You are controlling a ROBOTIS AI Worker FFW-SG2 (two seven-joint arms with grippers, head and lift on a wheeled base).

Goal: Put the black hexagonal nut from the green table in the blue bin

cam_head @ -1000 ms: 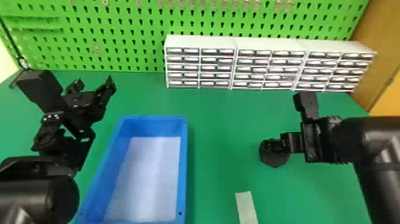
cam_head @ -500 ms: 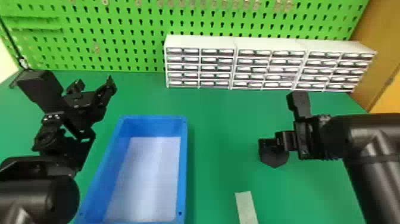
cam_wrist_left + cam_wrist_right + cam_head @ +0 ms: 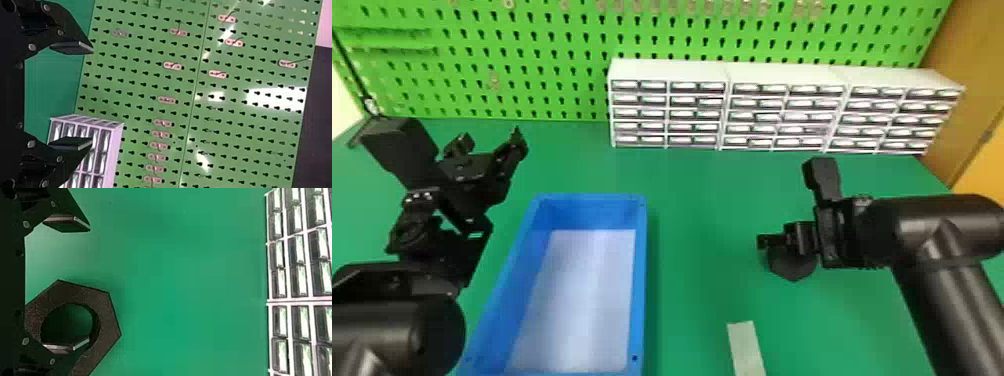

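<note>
While the left gripper and right gripper stand open, the latter partly hides the black nut.

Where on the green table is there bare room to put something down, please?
The green table is bare between the blue bin and the black nut, bordered by the white drawers behind and the pale strip in front. It is crowded around the nut, under the right hand, and left of the bin, near the left hand.
</note>
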